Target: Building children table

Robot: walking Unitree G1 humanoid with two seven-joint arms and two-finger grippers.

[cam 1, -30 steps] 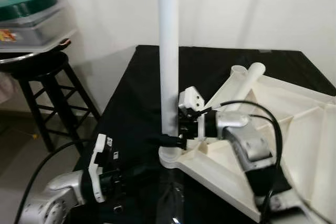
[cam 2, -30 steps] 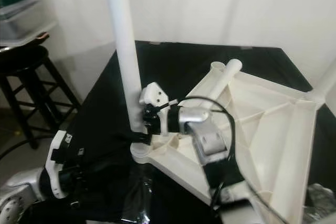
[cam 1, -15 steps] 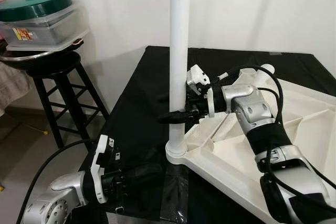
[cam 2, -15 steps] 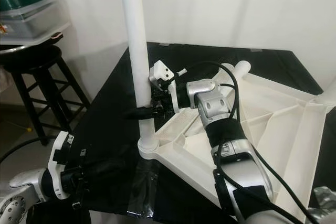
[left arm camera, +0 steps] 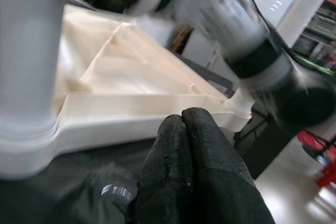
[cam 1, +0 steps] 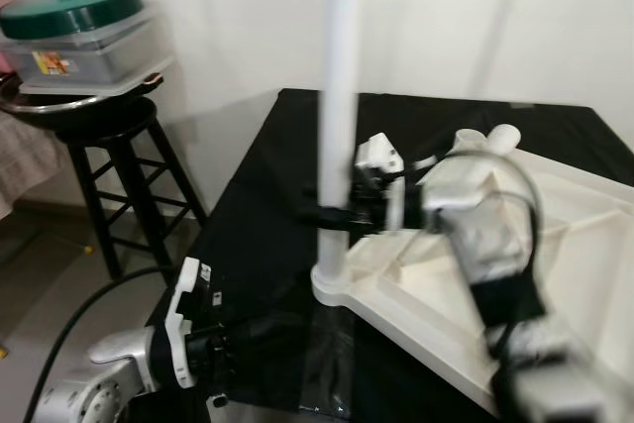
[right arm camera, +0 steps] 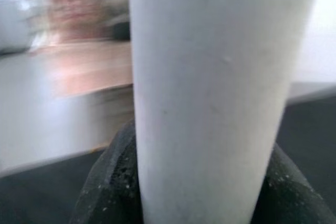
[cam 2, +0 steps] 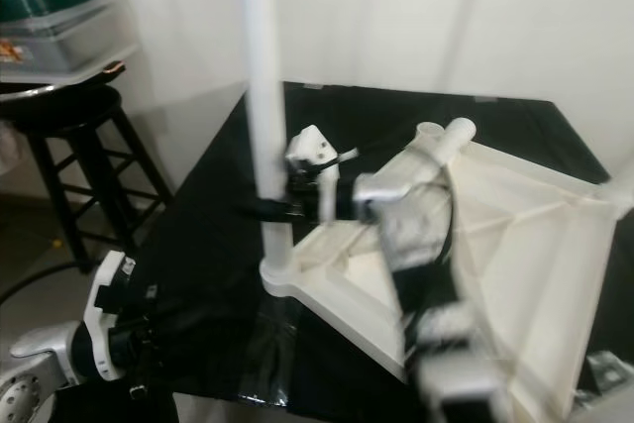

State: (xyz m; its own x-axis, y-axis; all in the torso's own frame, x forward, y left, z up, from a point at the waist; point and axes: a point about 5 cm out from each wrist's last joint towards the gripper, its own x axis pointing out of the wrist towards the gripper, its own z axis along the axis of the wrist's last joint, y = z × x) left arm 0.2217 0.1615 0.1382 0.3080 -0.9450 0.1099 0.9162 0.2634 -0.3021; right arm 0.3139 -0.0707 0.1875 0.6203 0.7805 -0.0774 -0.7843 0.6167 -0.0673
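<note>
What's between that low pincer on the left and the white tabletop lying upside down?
From the left wrist view, just black cloth and a clear plastic sheet on it separate the shut left pincer from the tabletop edge; the eye views agree.

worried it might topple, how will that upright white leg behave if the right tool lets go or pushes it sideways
The white leg looks like a stiff, smooth plastic tube, so it should not bend, though it may slip in a loose grip. It stands tall and narrow in a corner socket of the overturned tabletop, with the right tool clamped low on it, so a sideways push could probably tilt it.
</note>
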